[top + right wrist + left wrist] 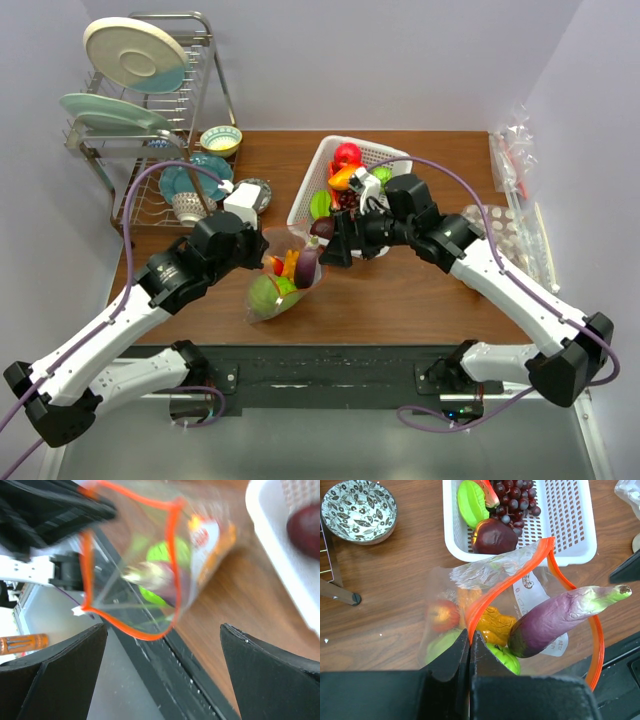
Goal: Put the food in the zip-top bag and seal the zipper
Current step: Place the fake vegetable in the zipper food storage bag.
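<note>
The zip-top bag (485,570) is held up over the worktop (395,610) just in front of the white basket (570,520), its mouth propped wide open. The left gripper (470,650) has its fingers pinched shut on the near rim. The zipper (596,640) gapes in a broad loop, so we judge sealing has not begun.

Filling is well along. A reddish fruit (442,615), an orange piece (495,625) and something green (505,657) sit inside. A purple eggplant (555,620) rests across the mouth, bulb end in and stalk poking out. It needs settling deeper before the strip can close.

The right gripper (162,627) hangs just beside the mouth, fingers spread fully and holding nothing. In the basket lie grapes (515,500), a dark red fruit (492,537) and a green piece (472,502), so more loading may be left.

A white printed label (530,587) shows on the bag, its writing too small for us to read. In the right wrist view an orange can (22,642) carries dark lettering, perhaps a drink brand, but blur defeats us.
</note>
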Motion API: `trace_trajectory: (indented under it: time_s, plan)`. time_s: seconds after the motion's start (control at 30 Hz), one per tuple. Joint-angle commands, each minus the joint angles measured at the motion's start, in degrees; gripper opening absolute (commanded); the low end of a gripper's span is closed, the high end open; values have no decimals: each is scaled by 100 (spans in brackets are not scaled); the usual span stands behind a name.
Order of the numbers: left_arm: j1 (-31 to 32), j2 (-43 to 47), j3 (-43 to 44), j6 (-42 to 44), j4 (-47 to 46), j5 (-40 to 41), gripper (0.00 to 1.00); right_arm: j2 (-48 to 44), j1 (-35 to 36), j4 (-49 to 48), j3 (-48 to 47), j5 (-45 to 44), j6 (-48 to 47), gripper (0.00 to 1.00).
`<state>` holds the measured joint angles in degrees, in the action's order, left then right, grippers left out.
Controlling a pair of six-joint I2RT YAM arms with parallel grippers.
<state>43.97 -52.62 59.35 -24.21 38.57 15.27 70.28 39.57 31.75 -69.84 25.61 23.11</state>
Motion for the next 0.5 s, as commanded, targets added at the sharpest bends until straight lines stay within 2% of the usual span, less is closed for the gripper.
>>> trace_trajectory:
  time_s: [0.0,0.13,0.2,0.47]
  plan:
    - [16,85,156,100,-209,73,0,-6,-11,-415,339,-90,360,99]
    - [16,85,147,100,-244,47,0,161,-11,-380,375,-100,457,82]
    - [24,77,129,100,-271,38,0,319,-11,-354,331,-99,501,77]
    - [16,85,94,83,-297,11,0,706,-11,-477,156,-29,721,42]
